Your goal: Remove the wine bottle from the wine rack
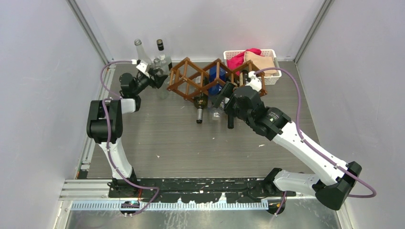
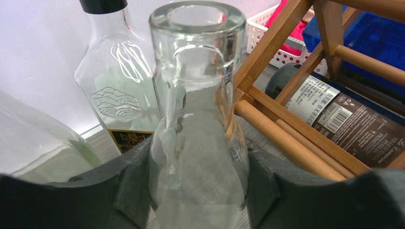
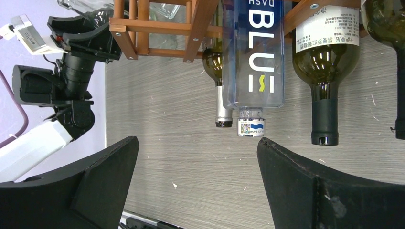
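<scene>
Right gripper [image 3: 197, 148]: jaws spread wide and holding nothing, facing the necks that stuck out of the wine rack [image 3: 157, 28] at the top of the right wrist view.

Left gripper [image 2: 198, 188]: pads pressed against both sides of a clear glass bottle [image 2: 198, 95] with an open mouth, at the rack's left end. Whether this bottle rested on the table [image 1: 191, 143] cannot be told. A square-shouldered bottle [image 2: 119, 76] with a black cap stood behind it.

The wine bottle [image 3: 325, 62], dark green with a white label, lay in a cell at the upper right of the right wrist view, its black-capped neck pointing toward the camera. To its left lay a blue-tinted bottle [image 3: 255, 47] with white lettering, then a second dark bottle [image 3: 222, 105] with a silvery capsule.

Handling, as judged: the wine bottle is rigid, smooth glass, probably heavy if full, slippery and breakable. The free neck is the one reachable part, and a firm grip just behind the capsule looks suitable. A pull along the cell's axis should keep the light rack from dragging.

Containers: the rack held the bottles above, with another partly visible at the far right. In the top view, a white basket [image 1: 273, 78] behind the rack held a pink cloth [image 1: 241, 58] and a beige cloth [image 1: 261, 62].
</scene>
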